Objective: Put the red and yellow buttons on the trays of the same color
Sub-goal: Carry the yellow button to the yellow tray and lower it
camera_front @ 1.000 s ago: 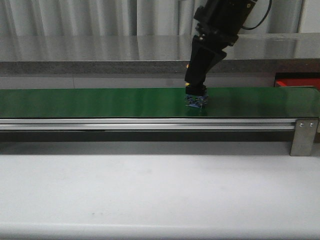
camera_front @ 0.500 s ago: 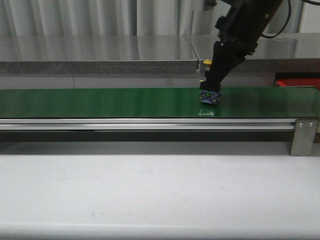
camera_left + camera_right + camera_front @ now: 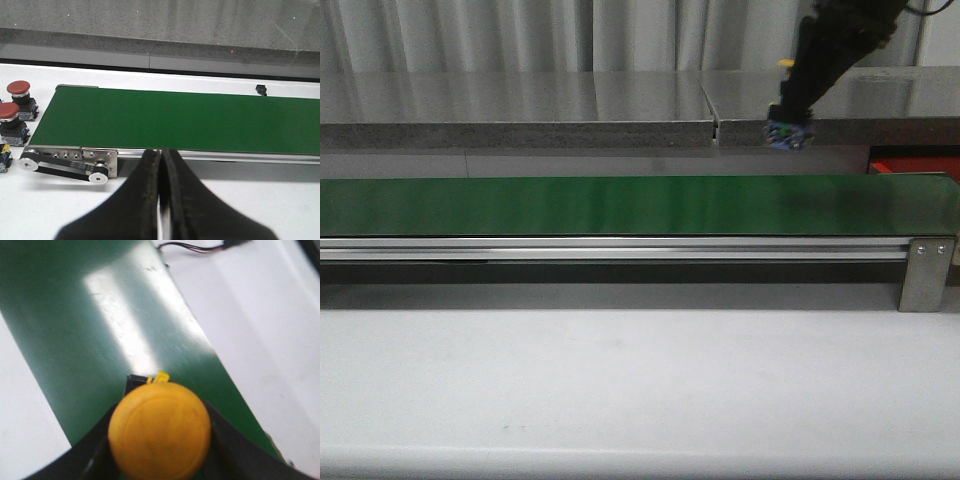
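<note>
Holding the yellow button (image 3: 159,431) in my right hand (image 3: 788,132), I had it up in the air above the green belt (image 3: 620,205), at about two o'clock in the front view. My right hand was pinching it from both sides, with the dark fingers (image 3: 220,440) pressed against its edges just under the cap.

I think the button was small, light and hard. It looked like stiff plastic, so a firm squeeze would not hurt it. The round cap was smooth and could slip, so the boxy part below the cap seemed the best place to hold it.

The cap was round, flat on top and orange-yellow, with a little bright yellow tab sticking out at its twelve o'clock edge. In the front view its bottom part looked blue and knobbly.

A red tray (image 3: 912,162) peeked out at three o'clock, past the end of the belt. I could not see any yellow tray.

My left hand (image 3: 161,200) was pressed together with nothing in it. Two red buttons (image 3: 14,106) sat on the white tabletop (image 3: 240,210) beside the belt's end.
</note>
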You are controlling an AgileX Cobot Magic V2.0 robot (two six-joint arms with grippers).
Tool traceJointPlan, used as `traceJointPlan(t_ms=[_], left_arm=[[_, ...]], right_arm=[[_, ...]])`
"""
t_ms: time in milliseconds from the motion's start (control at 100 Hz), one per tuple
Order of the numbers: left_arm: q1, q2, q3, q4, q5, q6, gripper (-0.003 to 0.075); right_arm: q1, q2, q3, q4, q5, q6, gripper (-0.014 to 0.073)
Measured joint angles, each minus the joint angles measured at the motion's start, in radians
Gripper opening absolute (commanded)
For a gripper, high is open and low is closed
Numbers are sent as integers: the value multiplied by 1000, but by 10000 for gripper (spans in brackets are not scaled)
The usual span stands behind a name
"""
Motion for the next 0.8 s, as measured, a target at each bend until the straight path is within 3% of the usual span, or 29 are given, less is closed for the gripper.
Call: traceJointPlan(t_ms=[450, 800], left_arm=[[0, 0, 0, 0, 0, 0, -20], [0, 0, 0, 0, 0, 0, -20]], right_arm=[[-300, -140, 56, -42, 62, 149, 113], [-487, -238, 419, -48, -201, 217, 113]])
